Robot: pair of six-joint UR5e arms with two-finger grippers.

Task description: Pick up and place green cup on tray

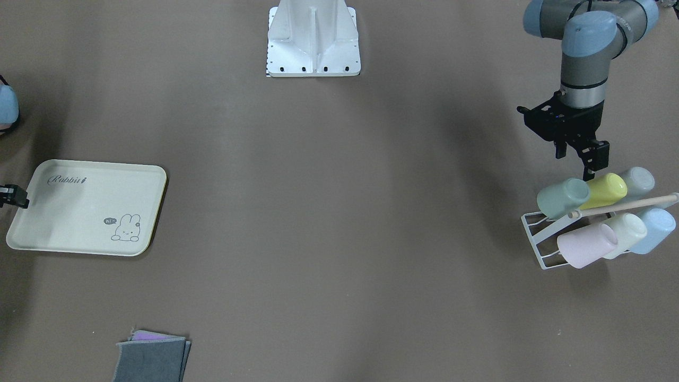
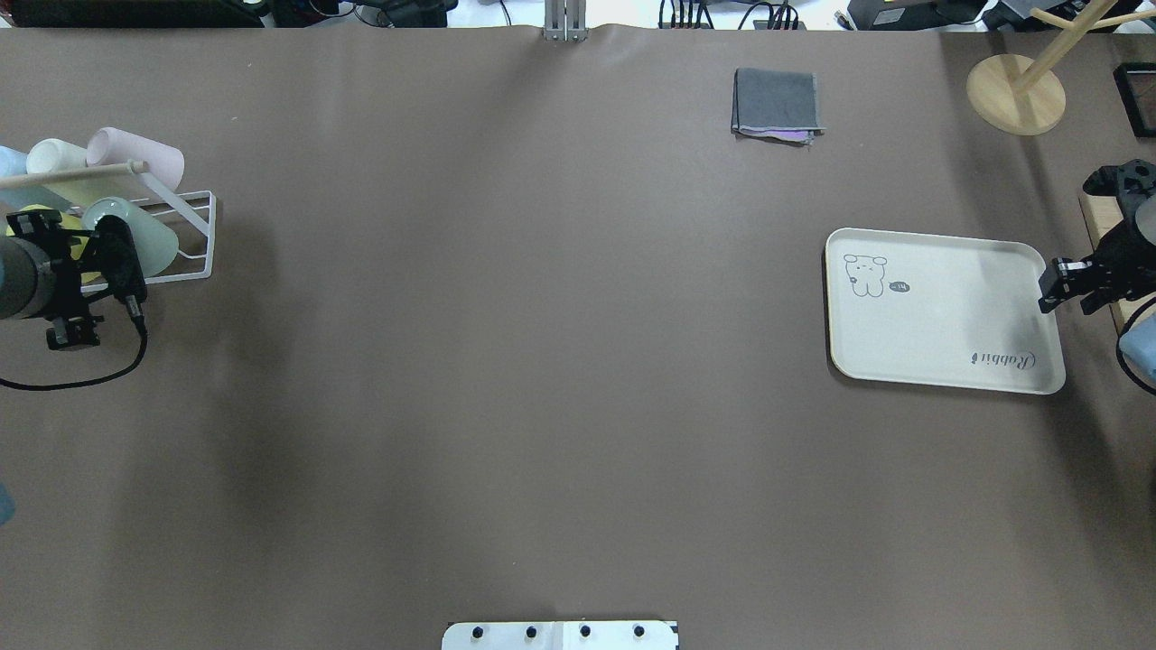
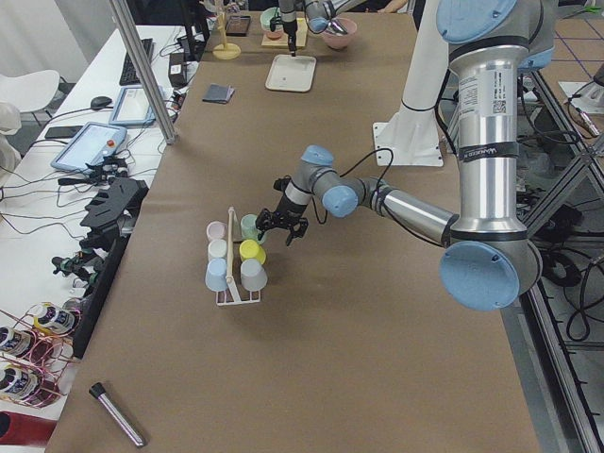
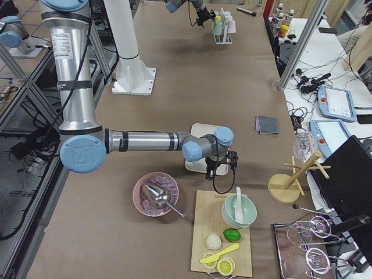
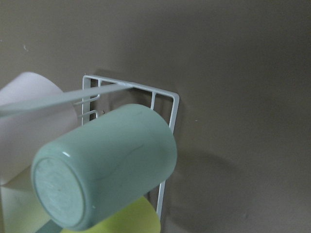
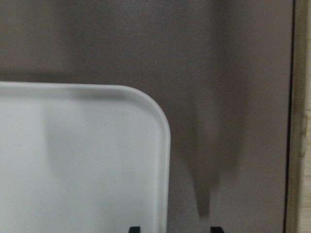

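Green cup (image 1: 563,197) is seated on a white wire rack (image 1: 530,228) at the table's (image 1: 339,212) end on the robot's left; it is tilted, with its base raised and turned toward the left wrist camera; a yellow-green cup (image 1: 604,190) is seated just beside it, touching it; a pink cup (image 1: 586,245), a cream cup (image 1: 628,231) and two pale blue cups (image 1: 655,228) are held on the same rack; a wooden rod (image 1: 631,204) is laid across the rack between the two rows of cups.

Left gripper (image 1: 578,156) is held just beside the green cup, on the robot's side of the rack; no fingertips are shown in the left wrist view, but its jaws are spread wide, with nothing held between them.

Cream tray (image 2: 948,316) is laid flat at the opposite end of the table, well apart from the rack; "Rabbit" script and a bunny drawing are printed on it.

Right gripper (image 2: 1055,287) is held low over the tray's outer edge, near the script; its jaws are spread apart with nothing between them; in the right wrist view one fingertip (image 6: 133,229) is seen over the tray and the other over the table.

A folded grey cloth (image 2: 777,104) is laid on the operators' side of the table; a wooden board (image 6: 297,145) is placed just beyond the tray.
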